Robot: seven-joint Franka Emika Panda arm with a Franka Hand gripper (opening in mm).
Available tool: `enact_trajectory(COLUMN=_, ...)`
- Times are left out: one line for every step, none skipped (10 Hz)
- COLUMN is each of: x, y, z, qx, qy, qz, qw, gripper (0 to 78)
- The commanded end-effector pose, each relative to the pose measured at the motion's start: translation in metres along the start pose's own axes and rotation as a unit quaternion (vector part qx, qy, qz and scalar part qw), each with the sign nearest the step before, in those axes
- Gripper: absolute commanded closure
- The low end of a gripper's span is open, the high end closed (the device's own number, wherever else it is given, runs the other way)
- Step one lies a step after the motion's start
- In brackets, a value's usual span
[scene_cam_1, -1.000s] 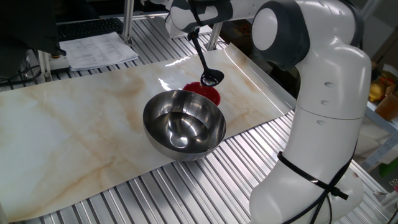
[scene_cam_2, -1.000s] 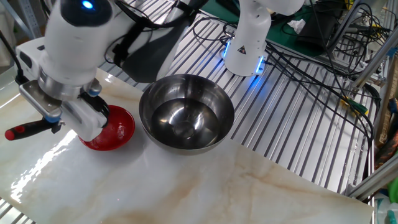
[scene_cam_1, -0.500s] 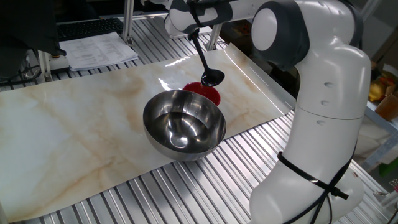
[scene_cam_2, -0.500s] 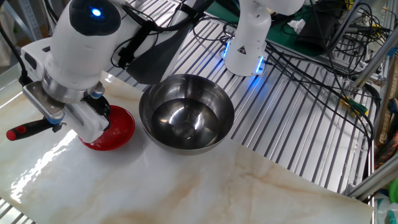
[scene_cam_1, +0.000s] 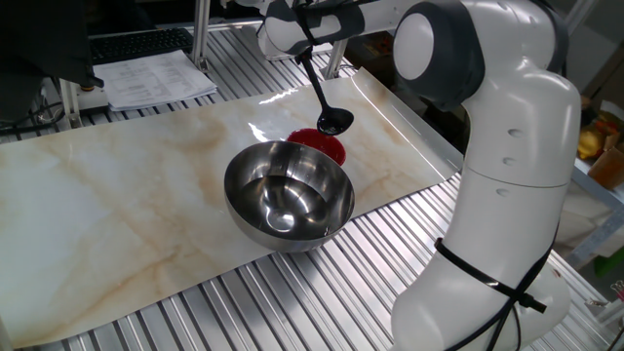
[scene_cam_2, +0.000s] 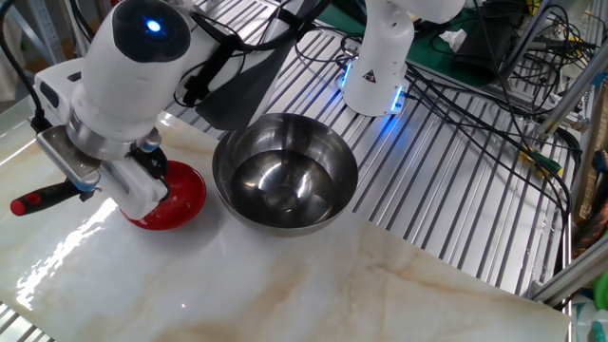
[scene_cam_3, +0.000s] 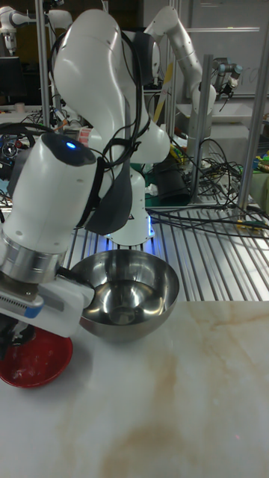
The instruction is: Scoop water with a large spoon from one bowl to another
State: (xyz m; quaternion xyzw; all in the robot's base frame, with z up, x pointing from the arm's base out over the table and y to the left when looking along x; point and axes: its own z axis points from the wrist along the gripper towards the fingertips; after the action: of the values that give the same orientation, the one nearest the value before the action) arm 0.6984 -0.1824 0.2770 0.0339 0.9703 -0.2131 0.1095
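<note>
While my gripper clamps the black long-handled ladle, I see its scoop hanging directly above the small shallow red bowl, handle slanting up-left.

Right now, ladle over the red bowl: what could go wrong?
1. The ladle scoop hangs above the middle of the red bowl; a pour off to one side may land partly on the table.
2. The red bowl is small and shallow, so a fast tip could splash over.
3. The steel bowl sits right against the red bowl; a low return swing could clip its rim.
</note>
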Motion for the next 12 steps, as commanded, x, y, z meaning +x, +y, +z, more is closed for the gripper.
enact_trajectory(x=-0.0009, y=-0.0006, z=-0.0028, qx=0.025, qy=0.008, qz=0.014, qw=0.9996, gripper=76.3)
enact_trajectory(x=-0.0004, y=0.0001, z=-0.0034, qx=0.039, qy=0.016, qz=0.019, qw=0.9989, gripper=76.3)
enact_trajectory(x=0.0, y=0.0006, z=-0.0042, qx=0.047, qy=0.02, qz=0.023, qw=0.9984, gripper=76.3)
enact_trajectory(x=0.0005, y=0.0014, z=-0.0055, qx=0.055, qy=0.022, qz=0.026, qw=0.9979, gripper=76.3)
enact_trajectory(x=0.0012, y=0.0023, z=-0.0071, qx=0.059, qy=0.025, qz=0.029, qw=0.9975, gripper=76.3)
enact_trajectory(x=0.0014, y=0.0028, z=-0.0079, qx=0.06, qy=0.027, qz=0.031, qw=0.9974, gripper=76.3)
enact_trajectory(x=0.0016, y=0.0051, z=-0.0096, qx=0.065, qy=0.03, qz=0.036, qw=0.9968, gripper=76.3)
enact_trajectory(x=0.0013, y=0.0061, z=-0.0097, qx=0.072, qy=0.03, qz=0.035, qw=0.9964, gripper=76.3)
enact_trajectory(x=0.0012, y=0.0062, z=-0.0097, qx=0.074, qy=0.03, qz=0.034, qw=0.9962, gripper=76.3)
enact_trajectory(x=0.001, y=0.0067, z=-0.0096, qx=0.083, qy=0.03, qz=0.033, qw=0.9956, gripper=76.3)
enact_trajectory(x=0.0008, y=0.0069, z=-0.0096, qx=0.091, qy=0.03, qz=0.031, qw=0.995, gripper=76.3)
enact_trajectory(x=0.0008, y=0.0069, z=-0.0096, qx=0.095, qy=0.029, qz=0.029, qw=0.9946, gripper=76.3)
